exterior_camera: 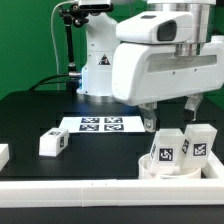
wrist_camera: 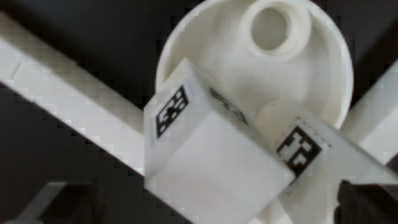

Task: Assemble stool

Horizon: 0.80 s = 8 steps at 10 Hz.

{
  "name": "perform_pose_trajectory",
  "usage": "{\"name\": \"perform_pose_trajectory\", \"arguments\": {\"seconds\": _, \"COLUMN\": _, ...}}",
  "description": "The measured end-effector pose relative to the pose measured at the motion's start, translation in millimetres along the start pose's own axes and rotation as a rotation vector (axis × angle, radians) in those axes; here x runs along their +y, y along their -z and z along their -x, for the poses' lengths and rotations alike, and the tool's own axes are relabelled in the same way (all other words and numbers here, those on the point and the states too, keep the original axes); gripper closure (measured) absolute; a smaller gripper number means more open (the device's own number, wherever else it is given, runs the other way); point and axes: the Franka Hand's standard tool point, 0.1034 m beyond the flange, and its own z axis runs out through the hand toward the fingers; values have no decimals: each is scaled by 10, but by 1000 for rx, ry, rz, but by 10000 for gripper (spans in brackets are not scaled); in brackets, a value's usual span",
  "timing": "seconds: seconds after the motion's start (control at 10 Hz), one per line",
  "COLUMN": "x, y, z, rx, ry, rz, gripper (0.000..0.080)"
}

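Claw (exterior_camera: 171,113) released: fingers spread wide with nothing between them, hanging just over the stool parts. Whether the fingertips touch anything can't be told.

Right under the claw are two white block legs, both standing upright with black-and-white tags facing out. First leg (exterior_camera: 165,152) is below the finger on the exterior view's left. Second leg (exterior_camera: 201,142) is below the other finger. They stand close together; the wrist view shows their tagged faces side by side, filling the space beneath the claw.

Seat (exterior_camera: 148,169) is directly beneath both legs, a thick round white disc flat on the black table (exterior_camera: 30,115). The wrist view shows a round hole (wrist_camera: 270,28) in the seat, out past the legs.

Long white rail (exterior_camera: 90,190) lies just beside the seat, lower than the claw, along the table edge.

Marker board (exterior_camera: 100,124) lies flat on the table, off to the claw's side toward the exterior view's left.

Third leg (exterior_camera: 52,143) is farther out the same way, lying on the table, tags on its top and side, well apart from the seat.

Another white piece (exterior_camera: 3,153) is farthest from the claw and cut off by the frame edge, so it can't be identified.
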Motion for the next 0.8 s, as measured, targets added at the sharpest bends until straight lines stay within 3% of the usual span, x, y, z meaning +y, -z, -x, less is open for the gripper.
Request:
{"name": "perform_pose_trajectory", "arguments": {"seconds": 0.5, "x": 91, "y": -9, "z": 69, "rx": -23, "ry": 289, "rz": 19, "gripper": 151}}
{"name": "perform_pose_trajectory", "arguments": {"seconds": 0.8, "x": 151, "y": -82, "z": 106, "rx": -52, "ry": 607, "rz": 23, "gripper": 151}}
